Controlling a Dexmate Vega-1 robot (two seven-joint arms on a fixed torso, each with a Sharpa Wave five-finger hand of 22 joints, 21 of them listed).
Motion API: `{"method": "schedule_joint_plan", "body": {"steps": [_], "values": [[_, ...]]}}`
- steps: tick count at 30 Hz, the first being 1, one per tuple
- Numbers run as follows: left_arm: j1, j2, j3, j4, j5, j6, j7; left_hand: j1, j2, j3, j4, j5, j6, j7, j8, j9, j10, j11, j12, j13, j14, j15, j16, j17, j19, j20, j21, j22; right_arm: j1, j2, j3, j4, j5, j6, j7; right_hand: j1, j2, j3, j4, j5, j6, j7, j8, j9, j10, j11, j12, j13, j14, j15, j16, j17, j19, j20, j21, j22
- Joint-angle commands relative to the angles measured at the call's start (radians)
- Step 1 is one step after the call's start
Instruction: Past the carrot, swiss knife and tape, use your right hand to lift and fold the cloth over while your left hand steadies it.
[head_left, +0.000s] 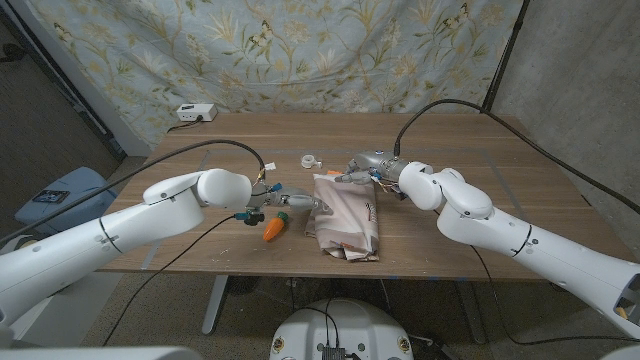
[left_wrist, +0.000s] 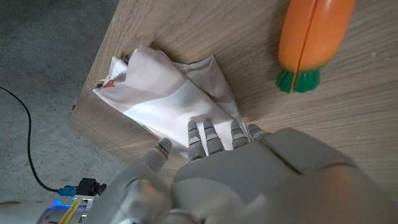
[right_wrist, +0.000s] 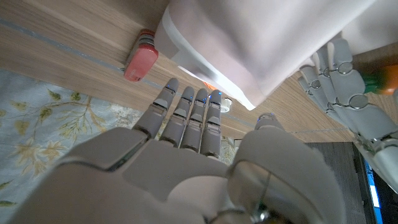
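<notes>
- Cloth (head_left: 346, 219) folded lengthwise on the wooden worktop (head_left: 480, 200), near the middle, its near end close to the front edge.
- Left robot hand (head_left: 290, 203) at the cloth's left edge, fingertips (left_wrist: 205, 134) on or just over the fabric in the left wrist view; fingers straight, grasping nothing visible.
- Right robot hand (head_left: 362, 170) at the cloth's far end; in the right wrist view fingers (right_wrist: 186, 112) extended side by side beneath a raised fold of cloth (right_wrist: 261, 43), thumb apart. Cannot tell whether any fabric is pinched.
- Carrot (head_left: 274, 228) orange with a green end, lying just left of the cloth, right below the left robot hand, apart from the fabric.
- Tape (head_left: 310, 160) a small pale ring, beyond the cloth's far left corner, near the right robot hand's fingertips.
- Red knife (right_wrist: 139, 57) seen in the right wrist view just beside the cloth's edge, close to the right fingers.
- White box (head_left: 195, 113) with a cable at the far left corner of the worktop, well apart from everything else.
- Floral curtain (head_left: 300, 50) hanging behind the worktop.
</notes>
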Motion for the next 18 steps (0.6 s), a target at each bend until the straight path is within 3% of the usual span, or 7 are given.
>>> {"method": "schedule_joint_plan", "body": {"steps": [1,18], "values": [[-0.002,0.003,-0.002,0.007,0.001,-0.014,-0.008,-0.002,-0.003,0.007,0.003,-0.001,-0.001,0.002,-0.004,0.004,0.002,0.006,0.004,0.001,0.006,0.002,-0.003,0.002,-0.072,0.008,-0.003,0.001,-0.039,0.008,0.03,0.046,0.008,0.078,-0.047,-0.018,-0.003,-0.01,0.008,0.008,0.004,-0.007,0.007,0.001,0.017,-0.001,-0.007,0.001,0.001,0.004,0.007,-0.004,0.0,0.004,0.001,0.001],[-0.002,0.003,-0.007,0.012,0.001,-0.02,-0.01,-0.002,-0.004,0.009,0.003,-0.001,0.0,0.002,-0.003,0.004,0.003,0.006,0.004,0.001,0.006,0.0,-0.003,0.002,-0.072,0.007,-0.004,0.001,-0.047,0.034,0.033,0.127,0.019,0.167,-0.086,-0.047,-0.006,-0.021,0.019,0.013,0.005,-0.014,0.007,0.001,0.032,-0.006,-0.013,0.002,0.007,-0.007,0.012,-0.016,-0.001,-0.003,0.001,0.001]]}}
